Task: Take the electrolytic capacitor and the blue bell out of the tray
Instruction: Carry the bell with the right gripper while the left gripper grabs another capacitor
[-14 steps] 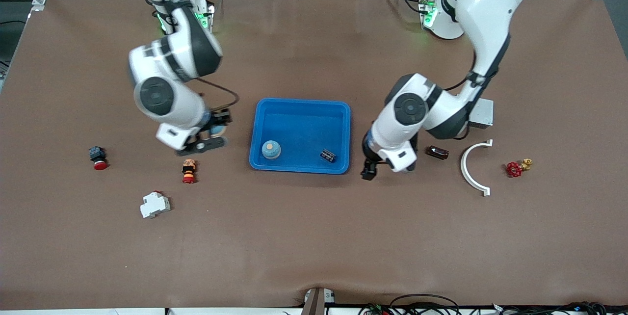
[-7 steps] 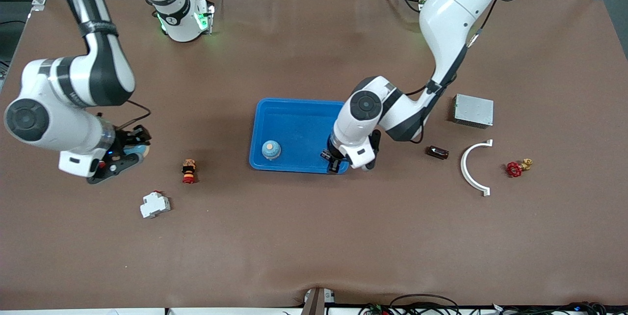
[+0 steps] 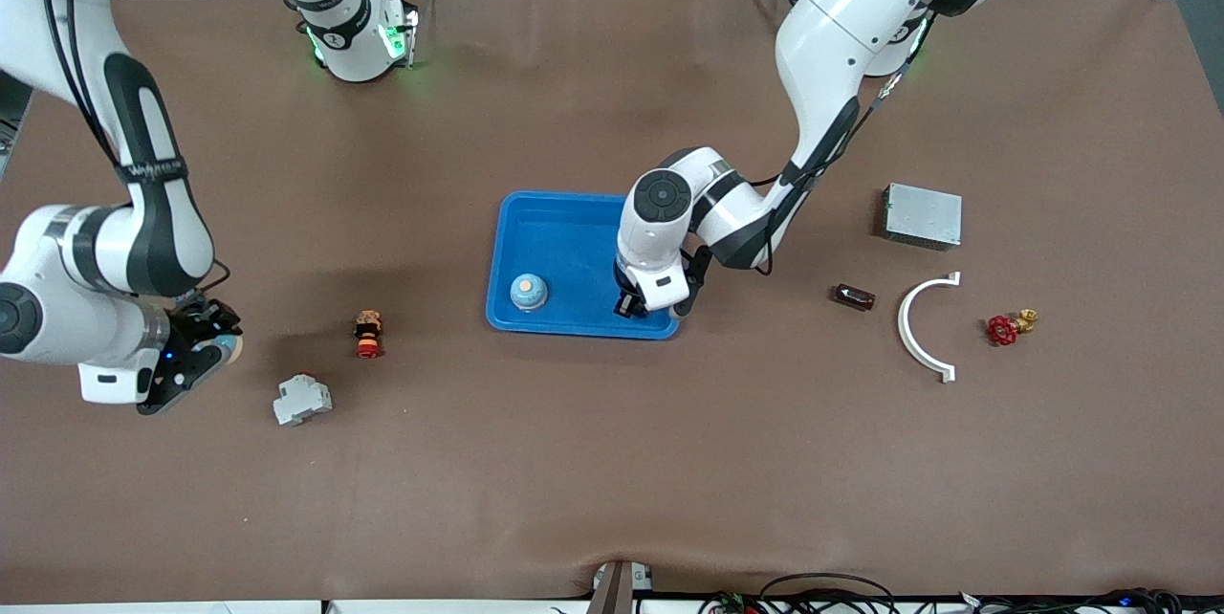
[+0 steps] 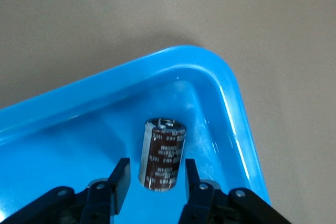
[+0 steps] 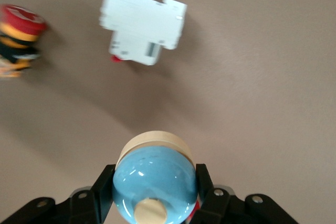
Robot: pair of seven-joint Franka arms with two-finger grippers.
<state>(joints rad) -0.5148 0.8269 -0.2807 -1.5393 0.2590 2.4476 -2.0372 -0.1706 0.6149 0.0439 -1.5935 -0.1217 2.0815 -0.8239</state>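
A dark brown capacitor (image 4: 163,155) lies in the blue tray (image 3: 535,212), in the corner nearest the front camera at the left arm's end. My left gripper (image 3: 626,306) is down in that corner, and its open fingers stand on either side of the capacitor with gaps, as the left wrist view (image 4: 156,167) shows. My right gripper (image 3: 212,346) is shut on a light blue bell with a tan base (image 5: 155,179) and holds it over the table at the right arm's end. A second blue bell (image 3: 528,291) sits in the tray.
A white breaker (image 3: 302,399) and an orange-red button (image 3: 368,332) lie close to my right gripper. A brown bottle (image 3: 851,296), a white curved piece (image 3: 946,370), a red valve (image 3: 1004,329) and a silver box (image 3: 922,216) lie toward the left arm's end.
My left gripper moved from outside the tray into its corner, around the capacitor. My right gripper carried the bell away from the tray toward the right arm's end.
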